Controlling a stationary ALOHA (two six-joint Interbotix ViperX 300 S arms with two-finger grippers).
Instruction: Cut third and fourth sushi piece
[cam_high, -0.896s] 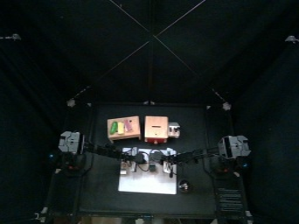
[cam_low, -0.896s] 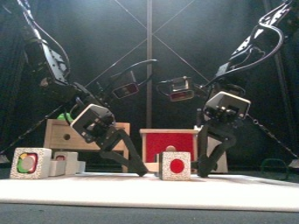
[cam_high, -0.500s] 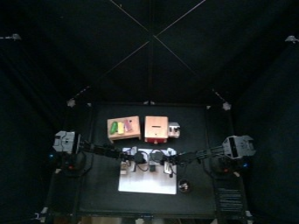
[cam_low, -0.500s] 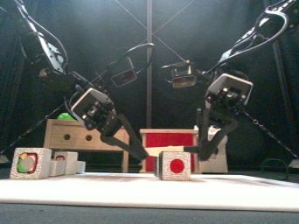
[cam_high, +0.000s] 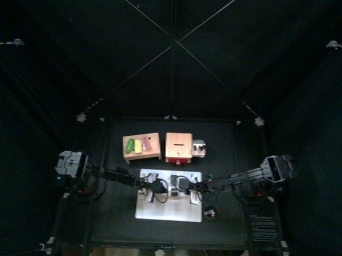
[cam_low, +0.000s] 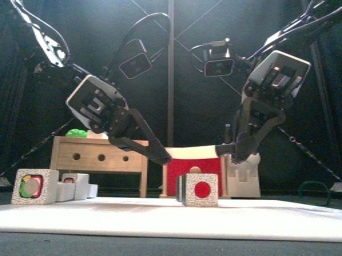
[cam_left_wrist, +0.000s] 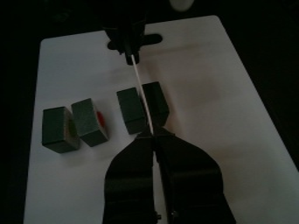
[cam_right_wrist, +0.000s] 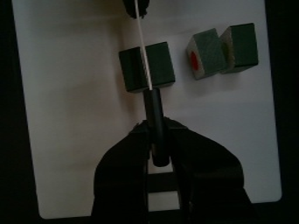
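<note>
A knife spans both grippers above the white cutting board (cam_left_wrist: 228, 105). My right gripper (cam_right_wrist: 152, 131) is shut on its black handle (cam_right_wrist: 152, 103). My left gripper (cam_left_wrist: 152, 140) is shut on the far end of the thin blade (cam_left_wrist: 140, 79). The blade runs lengthwise over the middle of a dark green sushi block (cam_left_wrist: 126, 109), also in the right wrist view (cam_right_wrist: 131, 70). Two cut pieces (cam_left_wrist: 56, 129) (cam_left_wrist: 89, 122), one with a red centre, stand beside it. In the front view both grippers (cam_low: 160, 155) (cam_low: 230, 150) hang above the block (cam_low: 201, 188).
A wooden box with green items (cam_high: 139, 146) and a red-fronted box (cam_high: 181, 148) stand behind the board (cam_high: 171, 208). A small dark object (cam_high: 210, 210) lies at the board's right edge. Black curtains surround the table.
Both grippers have risen together from near the board to well above the sushi block, carrying the knife up. The sushi pieces have not moved.
</note>
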